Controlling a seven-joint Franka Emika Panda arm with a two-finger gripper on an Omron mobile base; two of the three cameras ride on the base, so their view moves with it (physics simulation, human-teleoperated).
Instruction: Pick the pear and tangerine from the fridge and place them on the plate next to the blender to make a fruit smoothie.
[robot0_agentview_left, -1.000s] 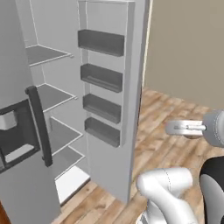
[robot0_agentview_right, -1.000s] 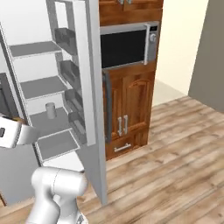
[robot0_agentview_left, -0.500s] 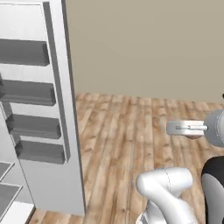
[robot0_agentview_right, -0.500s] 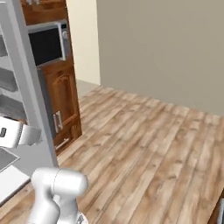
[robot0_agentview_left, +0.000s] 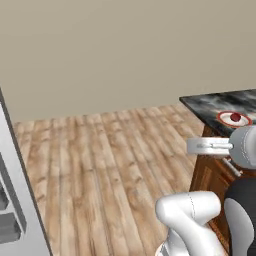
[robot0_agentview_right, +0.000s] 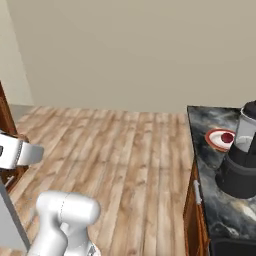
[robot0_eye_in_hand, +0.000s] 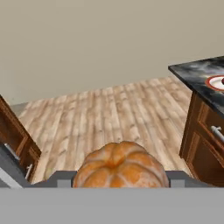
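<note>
1. The gripper (robot0_eye_in_hand: 117, 183) is closed around a ribbed orange tangerine (robot0_eye_in_hand: 120, 165), carried level above the wooden plank floor (robot0_agentview_right: 130, 150).
2. Farther off, the red-rimmed plate (robot0_agentview_right: 218, 139) holding a dark red fruit (robot0_agentview_right: 227, 137) rests on a glossy dark marble counter (robot0_agentview_right: 220, 200), just beside the blender (robot0_agentview_right: 242, 155).

Dark marble counter (robot0_agentview_right: 220, 210) at right, blender (robot0_agentview_right: 242, 160) on it, red-rimmed plate (robot0_agentview_right: 218, 140) just behind — small dark-red fruit (robot0_agentview_right: 227, 137) on it.

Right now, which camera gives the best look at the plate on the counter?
The right base view: the plate lies whole on the dark counter, a small dark red thing on it, beside the blender. The left base view shows it smaller and farther off; the hand view cuts it off at the edge.
</note>
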